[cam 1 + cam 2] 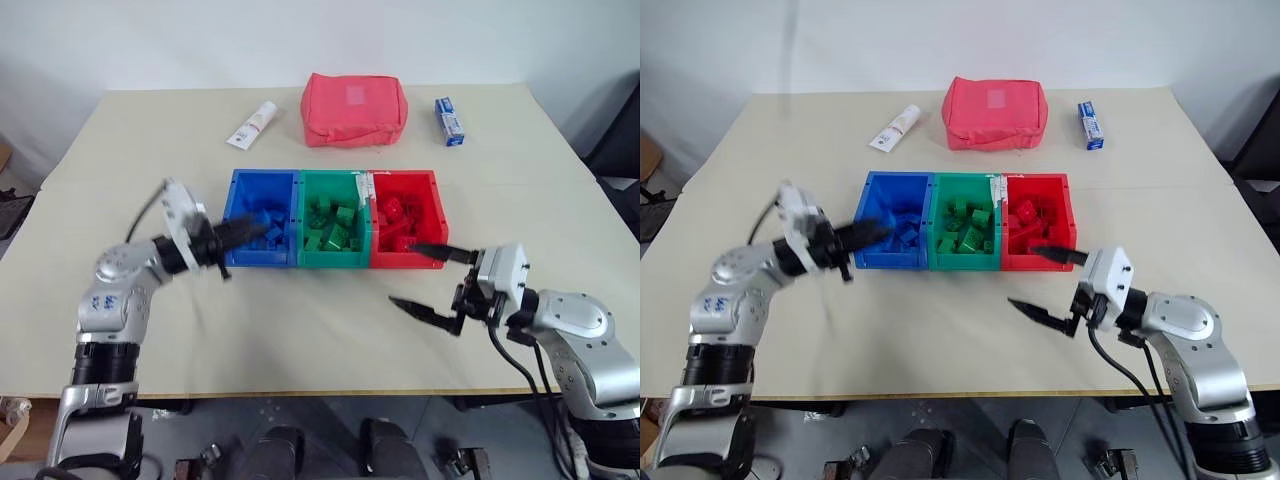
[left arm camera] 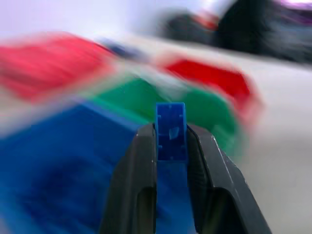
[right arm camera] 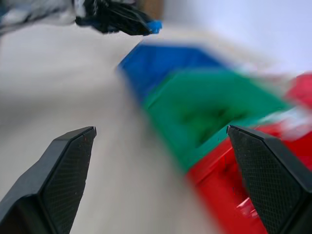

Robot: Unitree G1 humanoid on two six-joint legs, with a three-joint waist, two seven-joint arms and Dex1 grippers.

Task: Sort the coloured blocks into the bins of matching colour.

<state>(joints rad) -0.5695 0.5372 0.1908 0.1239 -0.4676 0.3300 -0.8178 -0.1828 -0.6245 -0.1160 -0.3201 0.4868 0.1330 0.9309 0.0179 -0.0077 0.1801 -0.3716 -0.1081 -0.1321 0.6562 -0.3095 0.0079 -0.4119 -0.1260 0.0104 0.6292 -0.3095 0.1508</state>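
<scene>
Left wrist view: we see a small blue block pinched between the closed jaws of the left gripper, held across its flat sides, one end proud of the tips. In the head views that gripper sits at the near-left edge of the blue bin, the block over or just short of the rim; we cannot tell which. Other blue blocks already lie inside.

We judge the block light, rigid and smooth plastic, apt to twist or slip if pinched off-centre; flat opposite faces look the best hold, as taken here.

The right gripper hovers over the table near the red bin, jaws spread wide and empty.

The green bin is joined between blue and red, holding green bricks; red bricks fill the red one. Far side: a red pouch, a white tube, a small blue-and-white box, all well apart from the bins. Only the blue bin's near wall stands in the way of the drop.
</scene>
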